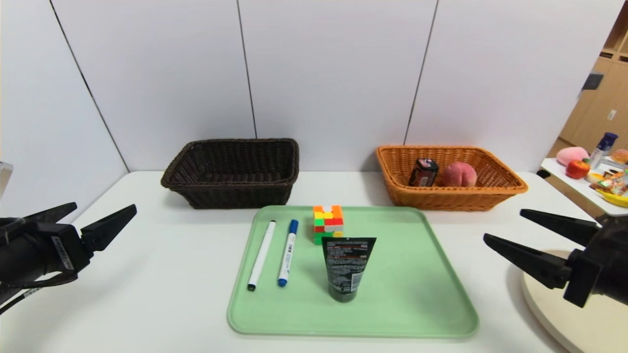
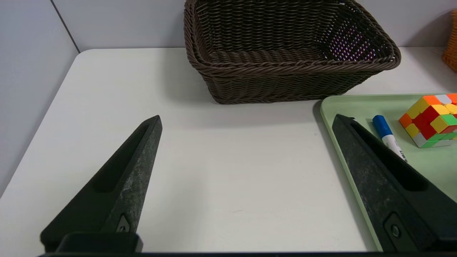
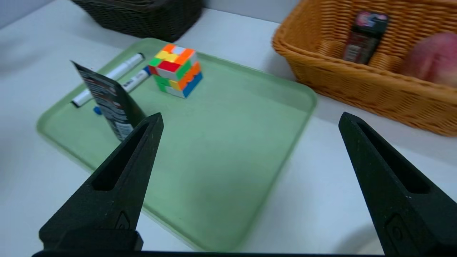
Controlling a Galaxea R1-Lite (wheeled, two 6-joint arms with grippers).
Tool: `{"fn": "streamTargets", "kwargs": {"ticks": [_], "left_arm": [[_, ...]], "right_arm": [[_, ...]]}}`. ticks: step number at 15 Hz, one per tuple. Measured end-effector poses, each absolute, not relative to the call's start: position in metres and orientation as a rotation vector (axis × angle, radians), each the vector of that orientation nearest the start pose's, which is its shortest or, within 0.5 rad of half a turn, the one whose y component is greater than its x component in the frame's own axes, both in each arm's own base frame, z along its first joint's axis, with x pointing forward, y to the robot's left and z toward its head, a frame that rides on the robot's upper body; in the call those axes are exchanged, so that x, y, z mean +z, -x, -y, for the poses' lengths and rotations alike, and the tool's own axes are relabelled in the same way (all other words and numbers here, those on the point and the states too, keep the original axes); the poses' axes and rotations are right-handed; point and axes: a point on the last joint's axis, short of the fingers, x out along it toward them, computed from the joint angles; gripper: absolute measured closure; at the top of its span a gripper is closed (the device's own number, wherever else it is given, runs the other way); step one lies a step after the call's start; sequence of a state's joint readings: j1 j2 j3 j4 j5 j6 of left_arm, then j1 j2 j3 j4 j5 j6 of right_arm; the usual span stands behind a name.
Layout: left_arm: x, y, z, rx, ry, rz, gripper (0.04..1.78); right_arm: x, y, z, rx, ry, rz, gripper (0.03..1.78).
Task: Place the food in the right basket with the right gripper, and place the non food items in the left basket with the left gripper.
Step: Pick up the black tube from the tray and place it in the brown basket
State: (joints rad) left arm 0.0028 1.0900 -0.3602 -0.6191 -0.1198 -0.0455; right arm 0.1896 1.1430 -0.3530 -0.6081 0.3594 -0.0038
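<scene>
The peach and the dark pink-labelled container lie in the orange basket at the back right. The dark brown basket at the back left looks empty. On the green tray lie the black-capped marker, the blue-capped marker, the puzzle cube and the upright black tube. My left gripper is open and empty, left of the tray. My right gripper is open and empty, right of the tray.
A round cream board lies at the table's front right corner under my right arm. A side table with toy food and a bottle stands further right. White wall panels close the back.
</scene>
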Motion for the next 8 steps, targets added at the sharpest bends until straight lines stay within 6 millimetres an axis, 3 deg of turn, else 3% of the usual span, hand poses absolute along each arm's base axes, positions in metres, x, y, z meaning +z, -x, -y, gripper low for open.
{"fn": "streamTargets", "kwargs": {"ticks": [4,8], "left_arm": [[0.195,-0.142,0.002,-0.117,0.051,-0.108,0.13],[0.195,-0.141,0.002,-0.117,0.050,-0.105,0.13]], "right_arm": [[0.170,-0.195,-0.051,0.792,-0.016,-0.143,0.12],[0.138,-0.238,-0.063,1.019,0.022,-0.105,0.12]]}}
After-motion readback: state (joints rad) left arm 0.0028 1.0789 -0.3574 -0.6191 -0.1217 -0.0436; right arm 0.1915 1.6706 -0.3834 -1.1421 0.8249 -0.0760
